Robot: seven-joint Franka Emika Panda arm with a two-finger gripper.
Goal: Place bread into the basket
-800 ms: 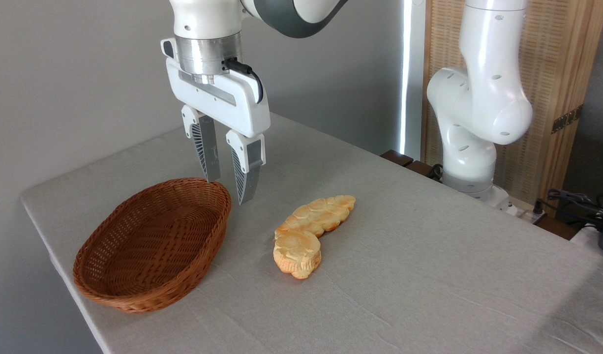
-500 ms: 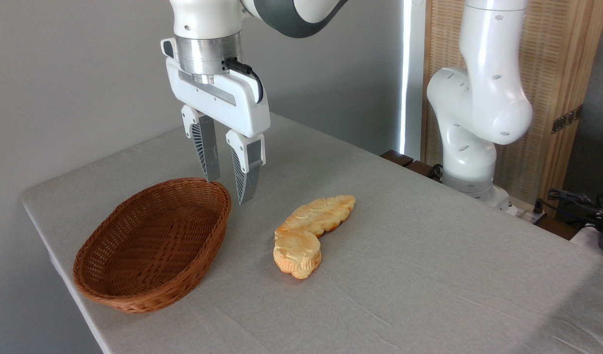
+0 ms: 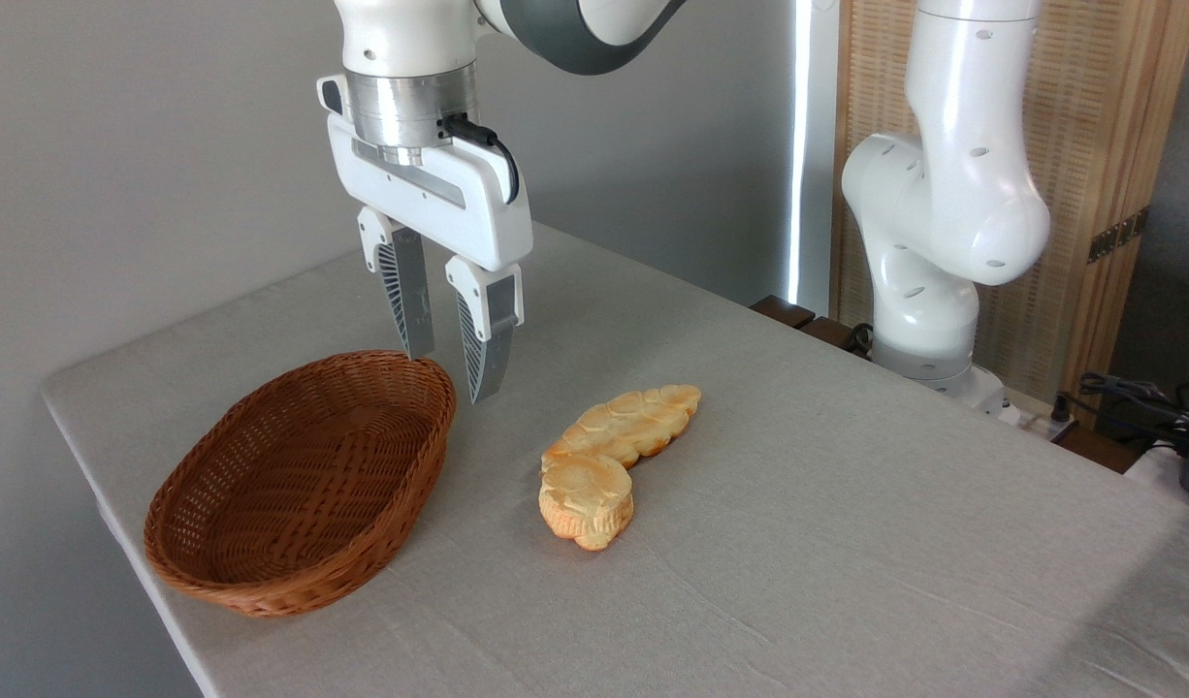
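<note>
Camera view is showing the gripper (image 3: pixel 451 373) hanging above the cloth-covered table (image 3: pixel 847 543), its two fingers (image 3: pixel 408 305) pointing down with a wide gap between them and nothing held. Below and to the left of the fingertips, the woven wicker basket (image 3: pixel 265 582) is sitting empty, its far rim lying just under the left fingertip as seen from this angle; whether they are touching cannot be told. To the lower right of the fingers, the round scalloped bread (image 3: pixel 585 502) is resting on the table, apart from the basket, with bare cloth lying between them. The longer leaf-shaped pastry (image 3: pixel 633 423) is lying against the bread's far side and stretching away to the right. The basket's left side is sitting close to the table's left edge, while wide open cloth is spreading right of the bread.
</note>
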